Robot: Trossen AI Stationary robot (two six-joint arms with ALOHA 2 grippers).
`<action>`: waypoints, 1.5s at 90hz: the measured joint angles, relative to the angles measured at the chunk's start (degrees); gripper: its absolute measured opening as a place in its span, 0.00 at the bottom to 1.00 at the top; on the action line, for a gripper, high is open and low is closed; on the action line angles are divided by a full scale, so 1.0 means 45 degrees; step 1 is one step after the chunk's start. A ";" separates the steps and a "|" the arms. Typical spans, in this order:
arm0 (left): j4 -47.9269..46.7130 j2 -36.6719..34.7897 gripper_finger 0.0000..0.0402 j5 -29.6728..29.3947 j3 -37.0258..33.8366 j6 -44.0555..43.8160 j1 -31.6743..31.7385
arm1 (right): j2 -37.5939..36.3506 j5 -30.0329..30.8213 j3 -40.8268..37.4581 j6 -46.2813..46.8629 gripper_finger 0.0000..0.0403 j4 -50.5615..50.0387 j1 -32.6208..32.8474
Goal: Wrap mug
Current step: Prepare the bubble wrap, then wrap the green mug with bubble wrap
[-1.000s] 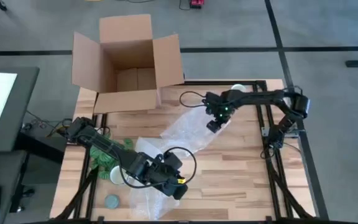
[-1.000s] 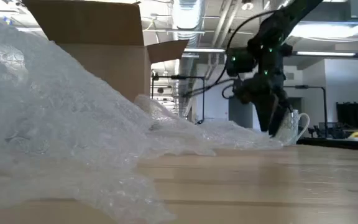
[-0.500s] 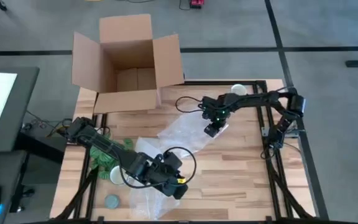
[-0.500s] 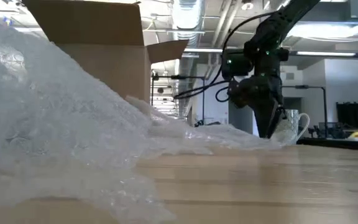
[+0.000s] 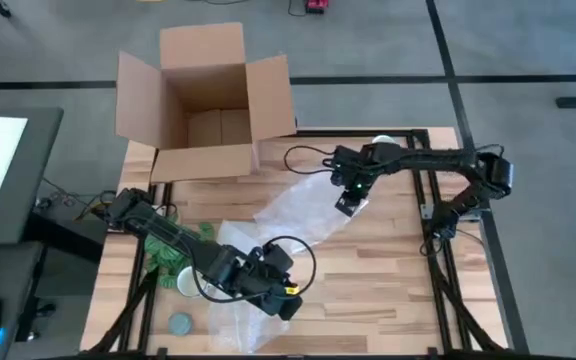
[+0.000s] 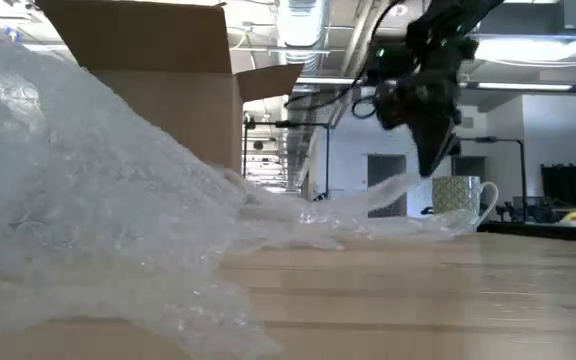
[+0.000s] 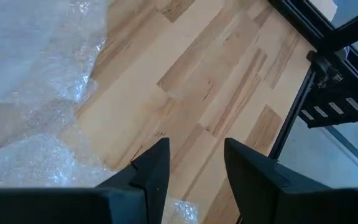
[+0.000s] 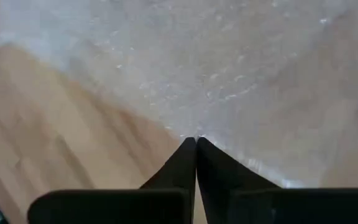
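The mug, white-cream with a side handle, stands upright on its base at the table's far edge, clear of the wrap. A sheet of clear bubble wrap runs from the table's middle to the near left, where it piles up. My right gripper is shut on the wrap's far end and hangs above the table, near the mug. My left gripper rests low over the wrap's near part, and its fingers stand apart over bare wood. My right gripper pinches the bubble wrap's far edge between its two fingertips, coming from above and pointing down. That edge is lifted off the table and rises slanting to the fingers. The remaining wrap lies on the wood.
An open cardboard box stands at the far left. A green patterned bundle and a grey-blue disc lie near the left edge. Bare wood stretches across the near right. Black frame rails border the right side.
My right gripper has shut on the bubble wrap's far edge at table height beside the mug, then risen with it. That edge now hangs lifted, the mug stands uncovered in the low view, and the wrap's near part has stayed put.
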 joint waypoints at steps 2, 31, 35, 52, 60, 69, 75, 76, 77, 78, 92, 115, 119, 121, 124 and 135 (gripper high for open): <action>0.0004 0.0000 0.33 0.0000 0.0000 0.0000 0.0000 | -0.0192 -0.0068 0.0000 0.0134 0.00 -0.0278 0.0201; 0.0346 0.0000 0.33 -0.0050 0.0000 0.0399 0.0005 | -0.1833 -0.1882 0.0005 0.3651 0.00 -0.5706 0.6162; 0.0492 0.0000 0.33 -0.0072 0.0000 0.0598 0.0008 | -0.1845 -0.2563 0.0005 0.4285 0.00 -0.5760 0.7114; 0.0940 0.0000 0.33 -0.0073 0.0000 0.1250 0.0129 | -0.1395 -0.6726 0.0005 0.6341 0.00 -0.4841 1.0522; 0.1221 0.0000 0.33 -0.0073 0.0000 0.1503 0.0223 | -0.1065 -0.8341 0.0000 0.6642 0.00 -0.4803 1.1452; 0.1690 0.0000 0.33 -0.0073 0.0000 0.1808 0.0368 | -0.0865 -0.9324 0.0000 0.6866 0.00 -0.4879 1.2134; 0.2031 0.0000 0.33 -0.0063 0.0000 0.2052 0.0518 | -0.0875 -0.9365 -0.0005 0.7148 0.00 -0.5010 1.2332; 0.2103 0.0000 0.33 -0.0060 0.0000 0.2095 0.0553 | -0.0888 -0.9365 -0.0005 0.7206 0.00 -0.5031 1.2351; 0.2170 0.0000 0.33 -0.0057 0.0000 0.2136 0.0586 | -0.0908 -0.9365 -0.0005 0.7261 0.00 -0.5040 1.2370; 0.2225 0.0000 0.33 -0.0054 0.0000 0.2173 0.0618 | -0.0929 -0.9354 -0.0005 0.7315 0.00 -0.5040 1.2377; 0.3511 0.0000 0.33 0.0267 -0.0440 0.2920 0.1376 | -0.1570 -0.9223 0.0193 0.8194 0.02 -0.5018 1.2370; 0.8699 0.0015 0.33 0.2186 -0.3228 0.3702 0.2762 | -0.3456 -0.7244 0.1273 0.9892 0.19 -0.4982 1.2077; 0.9533 0.0015 0.33 0.2312 -0.3779 0.3651 0.2899 | -0.3820 -0.6815 0.1403 1.0272 0.22 -0.4909 1.2058; 0.9925 0.0015 0.33 0.2411 -0.4033 0.3638 0.2967 | -0.3986 -0.6587 0.1446 1.0437 0.23 -0.4863 1.2050; 1.0493 0.0015 0.33 0.2471 -0.4385 0.3609 0.3051 | -0.4226 -0.6222 0.1485 1.0687 0.25 -0.4798 1.2034; 1.1802 0.0401 0.33 0.2468 -0.5354 0.3251 0.3270 | -0.4947 -0.5007 0.1496 1.1593 0.29 -0.4344 1.2001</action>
